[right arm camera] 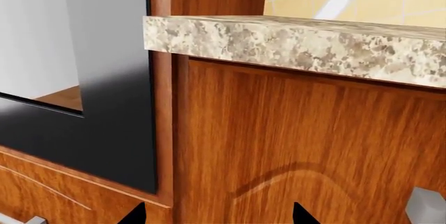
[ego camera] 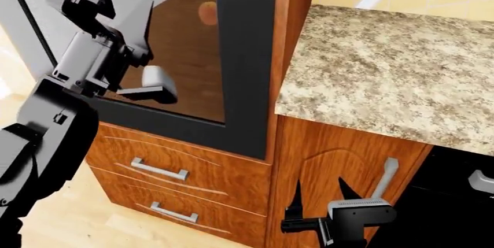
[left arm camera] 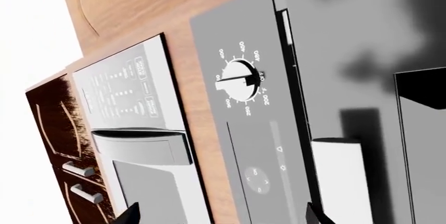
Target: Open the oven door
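At the far left, our left gripper (left arm camera: 221,214) has its jaws spread wide and grips nothing. In its wrist view the pale grey handle (left arm camera: 338,177) sits by one fingertip, not clearly between the two, so we judge the bar is not yet captured.

In the head view the same handle (ego camera: 157,84) stands out from the glass of the oven door (ego camera: 249,57), just beside the left arm's wrist. The door fills the upper left of that view, a wide black frame around a glossy window, set in the wooden tower above two drawers (ego camera: 166,170). We cannot tell whether it is shut tight or already cracked.

We expect the door to be stiff, fairly heavy and hinged, so it will swing in an arc, not slide. The glass is smooth and breakable. The bar is the only sound hold, taken squarely across, near its middle.

The door's right edge meets the wooden post, and beyond it the speckled counter (ego camera: 386,69) juts forward. The swing needs the free room in front of the door, where the left arm is already crowded.

Lower right, our right gripper (ego camera: 322,193) is also wide apart and empty, facing the cabinet door (right arm camera: 300,140). It sits well clear of the oven, near the dark dishwasher (ego camera: 463,202).
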Available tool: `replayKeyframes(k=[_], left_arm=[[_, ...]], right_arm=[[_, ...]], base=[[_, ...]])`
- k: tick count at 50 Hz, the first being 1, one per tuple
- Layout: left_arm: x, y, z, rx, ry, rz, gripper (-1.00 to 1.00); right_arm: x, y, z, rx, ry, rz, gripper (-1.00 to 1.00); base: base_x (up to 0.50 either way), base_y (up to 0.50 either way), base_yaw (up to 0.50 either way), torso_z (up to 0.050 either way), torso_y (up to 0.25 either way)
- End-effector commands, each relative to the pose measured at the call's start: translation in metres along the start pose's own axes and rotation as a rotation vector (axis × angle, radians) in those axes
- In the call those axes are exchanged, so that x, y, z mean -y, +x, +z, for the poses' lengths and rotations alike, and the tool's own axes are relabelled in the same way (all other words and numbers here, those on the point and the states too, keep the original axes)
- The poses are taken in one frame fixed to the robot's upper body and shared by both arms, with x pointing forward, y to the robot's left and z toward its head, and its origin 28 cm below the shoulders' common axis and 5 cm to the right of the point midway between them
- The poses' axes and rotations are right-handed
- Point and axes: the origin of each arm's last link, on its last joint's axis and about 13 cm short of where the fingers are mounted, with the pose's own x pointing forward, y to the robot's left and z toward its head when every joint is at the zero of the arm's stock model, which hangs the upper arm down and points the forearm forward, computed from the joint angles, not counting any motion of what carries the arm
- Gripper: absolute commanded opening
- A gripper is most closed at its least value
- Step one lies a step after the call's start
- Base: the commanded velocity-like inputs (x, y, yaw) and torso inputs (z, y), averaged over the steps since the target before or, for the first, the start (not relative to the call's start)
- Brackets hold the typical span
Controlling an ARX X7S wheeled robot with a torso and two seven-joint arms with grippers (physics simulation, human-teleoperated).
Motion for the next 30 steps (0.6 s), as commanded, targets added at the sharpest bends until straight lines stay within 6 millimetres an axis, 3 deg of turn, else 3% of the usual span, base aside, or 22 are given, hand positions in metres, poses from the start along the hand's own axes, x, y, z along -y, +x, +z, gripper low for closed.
replayKeyframes(k=[1, 30], left_arm=[[0.013, 0.013, -0.002, -0.019, -0.017, -0.036, 1.00], [0.031, 0.038, -0.010, -0.058, -0.011, -0.111, 1.00]], right_arm=[[0.000, 0.000, 0.000, 0.001, 0.000, 0.000, 1.00], [0.000, 0.000, 0.000, 0.002, 0.002, 0.001, 1.00]], base=[[0.00, 0.00, 0.00, 0.000, 0.000], [0.00, 0.00, 0.00, 0.000, 0.000]])
